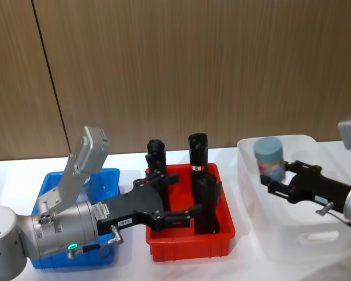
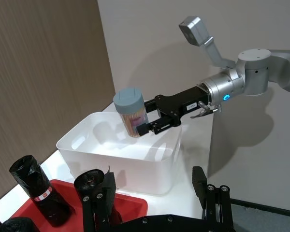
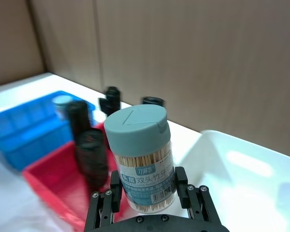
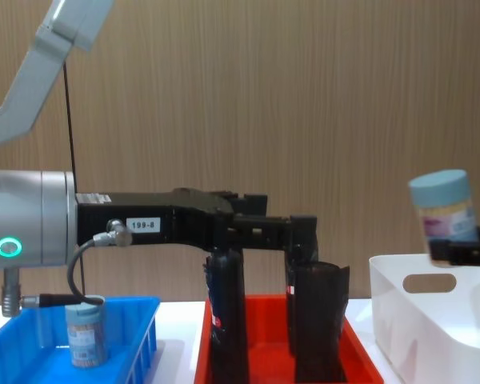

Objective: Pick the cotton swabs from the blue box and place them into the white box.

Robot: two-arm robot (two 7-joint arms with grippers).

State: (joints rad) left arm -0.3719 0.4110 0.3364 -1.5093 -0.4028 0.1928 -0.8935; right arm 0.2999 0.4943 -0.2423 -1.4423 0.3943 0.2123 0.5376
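My right gripper (image 1: 274,175) is shut on one jar of cotton swabs (image 1: 269,157), clear with a pale blue lid. It holds the jar upright above the near-left corner of the white box (image 1: 292,241). The right wrist view shows the same jar (image 3: 141,154) between the fingers (image 3: 105,203), with the white box (image 3: 251,174) below. Another cotton swab jar (image 4: 86,332) stands in the blue box (image 4: 32,340). My left gripper (image 1: 174,200) is open over the red bin, its fingers among the black cylinders and holding nothing. The left arm hides much of the blue box (image 1: 105,178).
A red bin (image 1: 190,243) sits between the blue and white boxes and holds several tall black wrapped cylinders (image 1: 198,153). A wood-panelled wall runs behind the white table. The white box's handle cutout (image 4: 430,282) faces the chest camera.
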